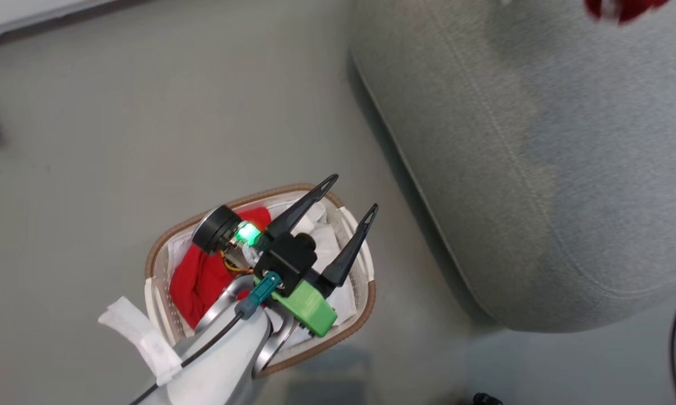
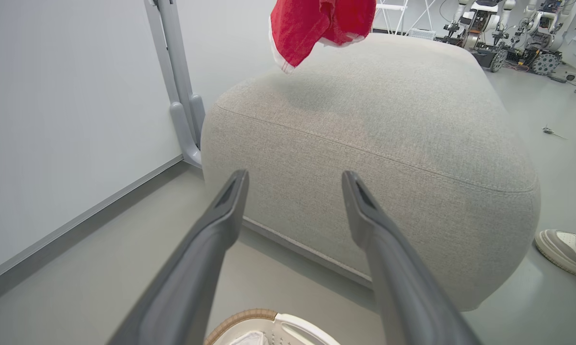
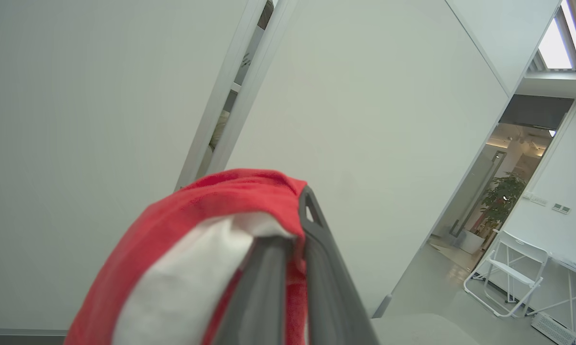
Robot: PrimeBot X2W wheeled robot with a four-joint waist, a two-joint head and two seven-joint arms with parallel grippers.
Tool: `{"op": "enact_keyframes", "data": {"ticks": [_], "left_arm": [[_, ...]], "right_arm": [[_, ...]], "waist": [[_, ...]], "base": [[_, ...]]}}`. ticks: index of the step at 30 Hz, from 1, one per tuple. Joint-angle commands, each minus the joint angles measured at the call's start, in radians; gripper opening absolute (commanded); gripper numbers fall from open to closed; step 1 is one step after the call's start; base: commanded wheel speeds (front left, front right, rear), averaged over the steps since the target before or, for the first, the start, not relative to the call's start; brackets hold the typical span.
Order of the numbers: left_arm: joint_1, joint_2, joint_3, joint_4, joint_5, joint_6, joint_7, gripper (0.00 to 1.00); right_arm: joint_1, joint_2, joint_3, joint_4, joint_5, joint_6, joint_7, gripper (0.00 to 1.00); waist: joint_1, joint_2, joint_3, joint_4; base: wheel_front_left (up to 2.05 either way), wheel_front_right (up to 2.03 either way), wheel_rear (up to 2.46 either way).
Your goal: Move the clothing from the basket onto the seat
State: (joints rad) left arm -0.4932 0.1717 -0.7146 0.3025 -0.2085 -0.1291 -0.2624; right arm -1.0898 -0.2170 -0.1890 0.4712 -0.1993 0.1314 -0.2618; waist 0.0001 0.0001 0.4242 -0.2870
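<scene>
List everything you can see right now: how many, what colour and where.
sofa: one, grey, on the floor
basket: one, white with brown rim, floor beside sofa
held garment: one, red and white, hanging over sofa
loose clothing: count unclear, red, inside basket
shoe: one, pale, floor by sofa
folding chair: one, white, distant room
potted plant: one, green, distant doorway
left gripper: one, dark, open above basket
right gripper: one, dark, shut on held garment

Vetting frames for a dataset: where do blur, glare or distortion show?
Head view: the clothing at the top edge is blurred, the left gripper crisp. Left wrist view: the wide lens bulges the seat. Right wrist view: the clothing in the shut right gripper is soft, the window blown out.
</scene>
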Motion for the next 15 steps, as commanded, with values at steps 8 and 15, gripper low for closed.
{"op": "enact_keyframes", "data": {"ticks": [8, 15], "left_arm": [[-0.138, -0.027, -0.041, -0.017, 0.04, -0.002, -0.004, 1.0], [-0.199, -0.037, -0.058, -0.016, 0.061, -0.002, -0.004, 1.0]], "right_arm": [[-0.148, -0.14, -0.157, 0.183, -0.068, -0.001, -0.004, 0.0], [-0.049, -0.128, -0.28, 0.306, -0.107, -0.001, -0.004, 0.0]], "waist": [[-0.0001, -0.0001, 0.231, 0.183], [-0.0001, -0.0001, 0.292, 0.199]], "base": [[0.0, 0.0, 0.0], [0.0, 0.0, 0.0]]}}
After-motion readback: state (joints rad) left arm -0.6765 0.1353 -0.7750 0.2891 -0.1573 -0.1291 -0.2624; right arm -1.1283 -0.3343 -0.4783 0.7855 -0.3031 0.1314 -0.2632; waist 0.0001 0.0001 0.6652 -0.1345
